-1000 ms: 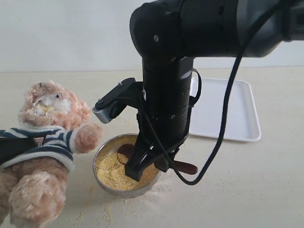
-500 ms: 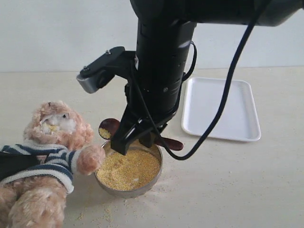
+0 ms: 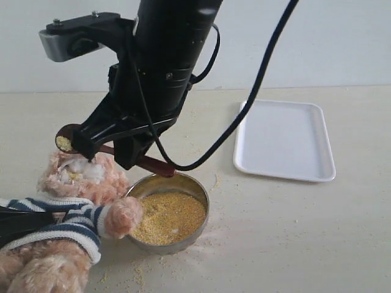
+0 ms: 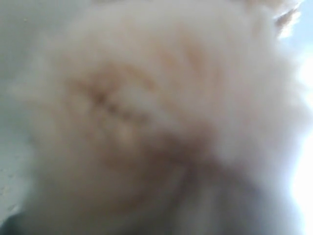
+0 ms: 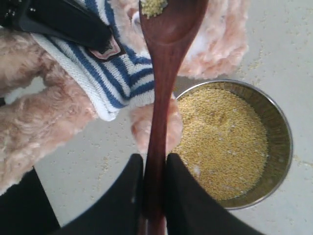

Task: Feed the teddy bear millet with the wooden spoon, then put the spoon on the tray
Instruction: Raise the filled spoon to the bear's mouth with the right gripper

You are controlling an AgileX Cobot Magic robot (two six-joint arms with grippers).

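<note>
Lifted clear of the bowl, the right tool (image 5: 150,166) clamps the wooden spoon (image 5: 164,73). Its millet (image 5: 153,7) hovers over the teddy bear (image 3: 79,177) muzzle, so feeding looks imminent. The tray (image 3: 284,140) lies well apart. The left tool (image 5: 73,27) grips the teddy bear.

Exterior oblique; right wrist overhead, sharing teddy bear (image 3: 91,183); left wrist fur-close

On the table (image 3: 293,238), teddy bear (image 3: 79,180) lower left, bowl (image 3: 204,210) (millet (image 3: 168,217) inside) just right of it, tray (image 3: 287,140) centre right, wooden spoon (image 3: 149,165) above the bear's head.
</note>
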